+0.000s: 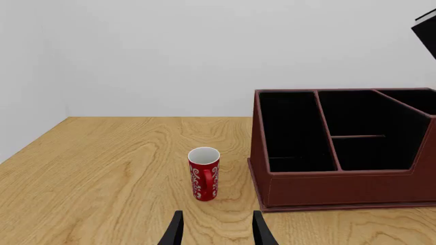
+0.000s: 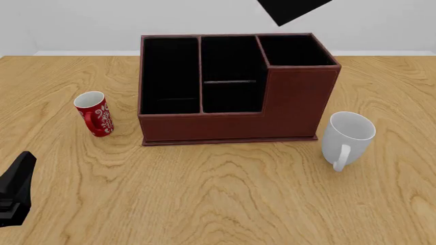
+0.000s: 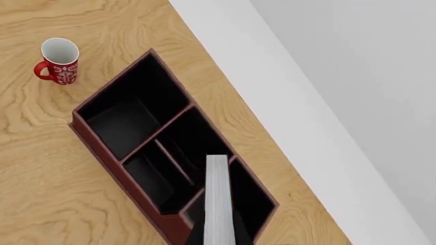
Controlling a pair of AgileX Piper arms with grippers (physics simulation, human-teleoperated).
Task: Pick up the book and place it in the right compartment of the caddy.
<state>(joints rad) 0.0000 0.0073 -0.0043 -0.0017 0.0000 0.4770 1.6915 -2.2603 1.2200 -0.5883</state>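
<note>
The book (image 2: 294, 10) hangs in the air above the back of the caddy (image 2: 232, 120), only its black lower corner showing at the front view's top edge. In the right wrist view its white page edges (image 3: 217, 199) run down over the right compartment (image 3: 256, 204), the taller square section (image 2: 296, 51). My right gripper holds the book, and its own fingers do not show clearly. My left gripper (image 1: 218, 232) is open and holds nothing, low over the table's near left (image 2: 17, 189), well short of the caddy (image 1: 340, 184).
A red patterned mug (image 2: 93, 113) stands upright left of the caddy, straight ahead of the left gripper (image 1: 203, 173). A white mug (image 2: 347, 138) stands to the caddy's right front. The wooden table (image 2: 225, 204) ends at a white wall behind the caddy.
</note>
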